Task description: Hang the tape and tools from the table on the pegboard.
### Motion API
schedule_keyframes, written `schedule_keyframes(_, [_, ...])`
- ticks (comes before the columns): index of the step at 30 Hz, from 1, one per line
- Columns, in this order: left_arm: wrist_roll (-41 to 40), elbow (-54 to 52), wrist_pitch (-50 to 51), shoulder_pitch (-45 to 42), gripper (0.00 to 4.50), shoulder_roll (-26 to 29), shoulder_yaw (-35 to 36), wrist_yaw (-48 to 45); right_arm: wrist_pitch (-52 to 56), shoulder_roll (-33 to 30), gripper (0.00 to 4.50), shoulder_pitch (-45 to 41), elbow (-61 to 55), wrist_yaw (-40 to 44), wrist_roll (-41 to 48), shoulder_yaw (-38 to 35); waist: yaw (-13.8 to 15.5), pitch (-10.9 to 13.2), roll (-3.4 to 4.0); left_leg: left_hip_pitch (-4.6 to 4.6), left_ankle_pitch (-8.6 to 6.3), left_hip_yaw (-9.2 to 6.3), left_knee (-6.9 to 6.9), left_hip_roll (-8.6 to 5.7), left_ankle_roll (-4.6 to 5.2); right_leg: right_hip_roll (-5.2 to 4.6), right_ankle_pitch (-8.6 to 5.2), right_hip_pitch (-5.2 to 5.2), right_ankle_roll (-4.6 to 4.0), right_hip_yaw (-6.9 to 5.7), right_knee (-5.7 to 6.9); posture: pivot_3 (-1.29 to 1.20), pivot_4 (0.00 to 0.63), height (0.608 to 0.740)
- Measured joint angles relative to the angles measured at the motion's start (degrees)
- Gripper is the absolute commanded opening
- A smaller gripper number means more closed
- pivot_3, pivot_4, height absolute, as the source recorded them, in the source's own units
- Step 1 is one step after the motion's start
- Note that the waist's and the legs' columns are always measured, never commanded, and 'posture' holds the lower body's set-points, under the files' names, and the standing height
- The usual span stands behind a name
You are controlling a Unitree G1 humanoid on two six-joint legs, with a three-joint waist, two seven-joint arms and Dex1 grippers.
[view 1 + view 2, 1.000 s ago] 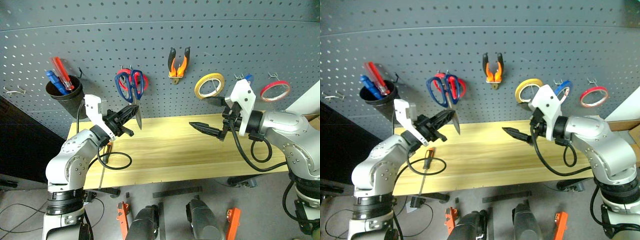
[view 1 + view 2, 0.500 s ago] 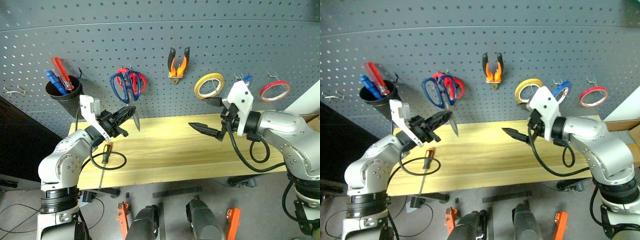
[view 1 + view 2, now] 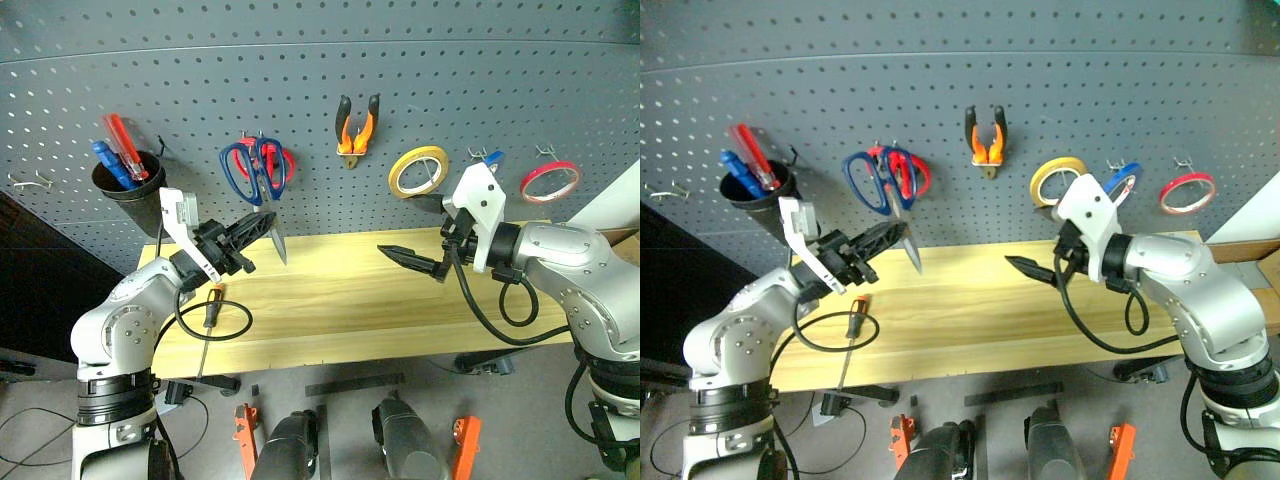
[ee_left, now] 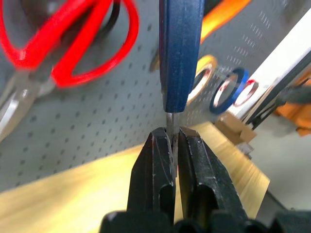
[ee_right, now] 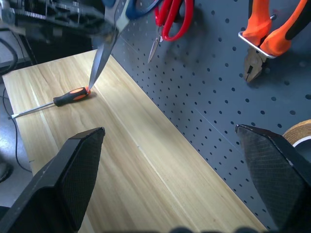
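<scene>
Our left pincer [image 3: 243,236] is pressed together on the blades of the blue scissors [image 3: 256,172], pinching them just below the handles, as the left wrist view makes plain. Over the last second we have moved that arm very little, and the scissors stand much as they did: the handles still lie up against the pegboard [image 3: 320,90] beside the red scissors [image 3: 912,172], the blade tip pointing down towards the tabletop [image 3: 340,300]. We judge the handle loop is at or near a hook, though we cannot tell whether it has caught; letting go would be premature until it does.

Our right pincer [image 3: 412,258] is spread wide and empty above the middle of the tabletop, and has not moved.

Further out, the pliers [image 3: 357,125] already hang on the pegboard, and the blue tape [image 3: 1124,180] hangs between the yellow roll [image 3: 418,171] and the red roll [image 3: 549,182]. The screwdriver [image 3: 207,320] lies on the tabletop below our left arm, not yet hung.
</scene>
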Motion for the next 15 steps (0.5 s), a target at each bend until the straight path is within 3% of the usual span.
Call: schedule_keyframes(15, [-1.1, 9.9, 2.4, -4.6, 0.03, 0.5, -0.4, -3.7, 0.0, -0.5, 4.5, 0.1, 0.0, -0.1, -1.9, 0.4, 0.0, 0.0, 0.0, 0.01, 0.0, 0.01, 0.07, 0.0, 0.0, 0.0, 0.0, -0.02, 0.0, 0.0, 0.15, -0.27, 0.242, 0.74])
